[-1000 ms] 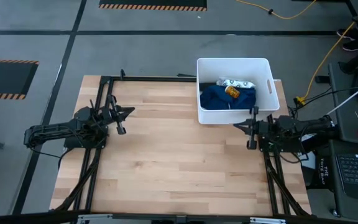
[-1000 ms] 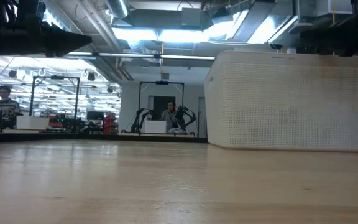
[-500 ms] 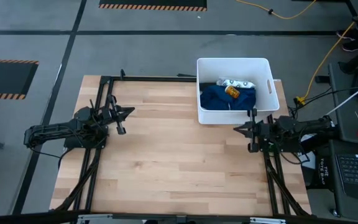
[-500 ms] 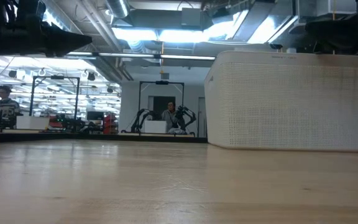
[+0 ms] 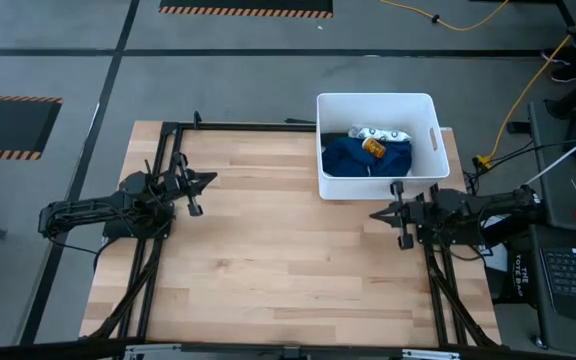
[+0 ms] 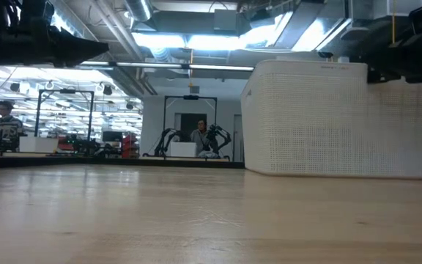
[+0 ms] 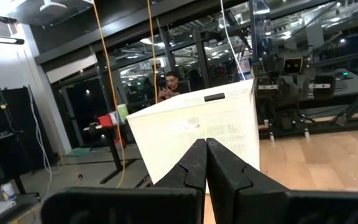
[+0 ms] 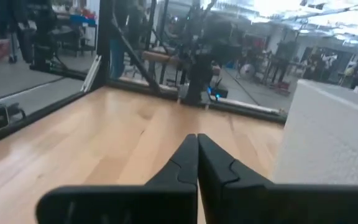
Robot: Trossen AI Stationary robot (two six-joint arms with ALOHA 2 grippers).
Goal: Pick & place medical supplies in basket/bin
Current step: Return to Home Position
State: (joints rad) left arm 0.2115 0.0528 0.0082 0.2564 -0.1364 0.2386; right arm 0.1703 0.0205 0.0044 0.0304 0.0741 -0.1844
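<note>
The white tub stands at the table's far right; it also shows in the low view. Inside it lie the dark-blue cloth, the white packet with dark marks and a small orange-white item on top of the cloth. The black cylinder is not in view. My right gripper hovers just in front of the tub's near wall, shut and empty. My left gripper waits over the table's left side, shut and empty.
Bare wooden tabletop stretches between the two arms and toward the near edge. A black frame rail runs along the far edge. In the low view a person stands far off in the room behind.
My right gripper has drifted a little toward the table's left and near edge, away from the tub's near wall, staying shut. The supplies in the tub lie as before.
</note>
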